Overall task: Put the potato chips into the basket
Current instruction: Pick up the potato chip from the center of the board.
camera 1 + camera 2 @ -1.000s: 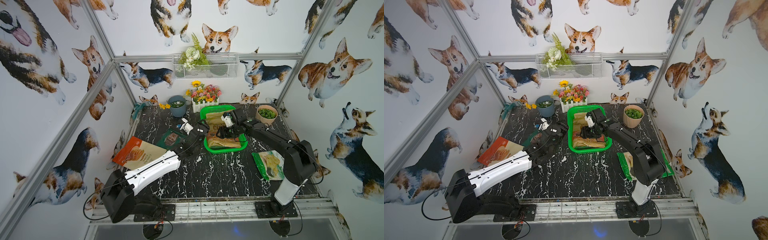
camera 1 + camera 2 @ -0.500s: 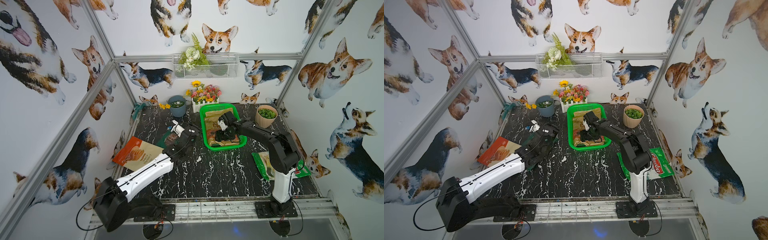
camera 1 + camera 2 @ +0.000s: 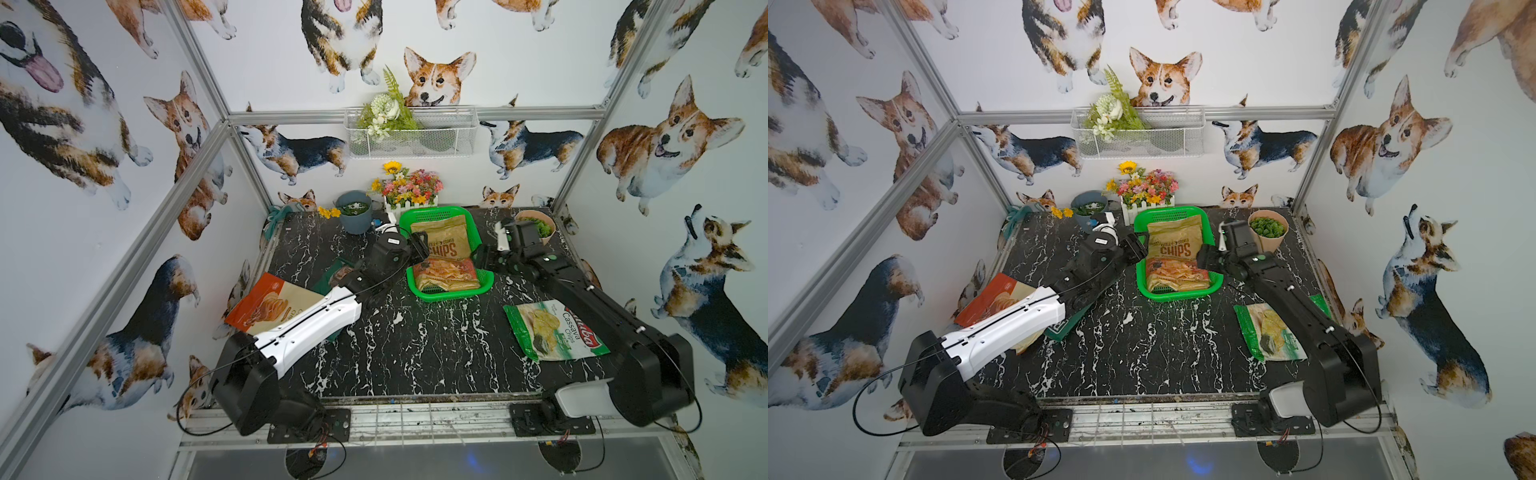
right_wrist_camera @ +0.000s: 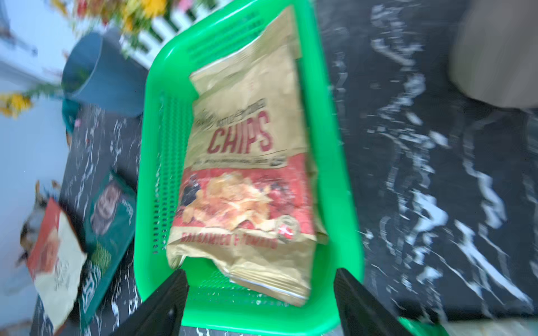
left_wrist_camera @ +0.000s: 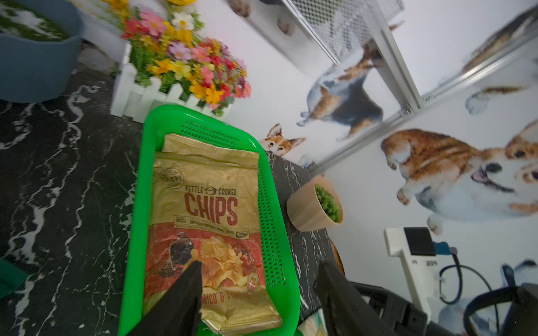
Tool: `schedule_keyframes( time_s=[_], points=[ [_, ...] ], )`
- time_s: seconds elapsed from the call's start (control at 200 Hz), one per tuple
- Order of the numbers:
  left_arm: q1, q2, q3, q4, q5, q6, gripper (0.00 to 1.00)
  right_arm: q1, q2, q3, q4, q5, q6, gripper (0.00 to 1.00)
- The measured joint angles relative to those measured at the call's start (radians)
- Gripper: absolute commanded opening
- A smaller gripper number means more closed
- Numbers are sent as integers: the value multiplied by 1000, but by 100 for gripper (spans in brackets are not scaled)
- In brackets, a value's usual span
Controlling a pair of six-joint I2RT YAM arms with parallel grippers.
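Note:
The green basket point(image 3: 453, 296) point(image 3: 1177, 294) point(image 5: 136, 203) point(image 4: 329, 145) stands at the back middle of the table. A tan "CHIPS" bag point(image 3: 446, 245) point(image 3: 1177, 245) point(image 5: 209, 203) point(image 4: 247, 145) lies flat inside it. My left gripper point(image 3: 417, 242) point(image 5: 259, 266) hangs open and empty at the basket's left rim. At the right rim my right gripper point(image 3: 482, 257) point(image 4: 259, 272) is open and empty too. An orange-and-cream bag point(image 3: 270, 307) and a dark green bag point(image 3: 336, 274) lie at the left, partly under the left arm. A green-white bag point(image 3: 552, 330) lies at the right.
Behind the basket stand a blue-grey pot point(image 3: 355, 212) and a white fence box of flowers point(image 3: 409, 193). A peach pot of greens point(image 3: 536, 224) sits at the back right, close behind the right wrist. A white wire basket point(image 3: 411, 133) hangs on the back wall.
My right gripper has drawn back from over the bag to the basket's right rim and opened wider. The left gripper swung left, then came back to the left rim.

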Motion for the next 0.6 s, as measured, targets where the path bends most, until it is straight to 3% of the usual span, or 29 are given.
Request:
schedule_keyframes(
  time_s=[0.145, 0.295, 0.41, 0.601],
  points=[
    [0, 79, 96, -19, 246, 193, 68, -159, -143, -145, -52, 59, 140, 86],
    [-2, 157, 175, -94, 443, 305, 68, -321, -73, -191, -129, 86, 249, 87],
    [-3, 182, 202, -149, 511, 342, 68, -377, -45, -250, -163, 67, 314, 89],
    [-4, 184, 204, -217, 529, 365, 68, -389, -14, -343, -129, 70, 410, 92]
  ],
)
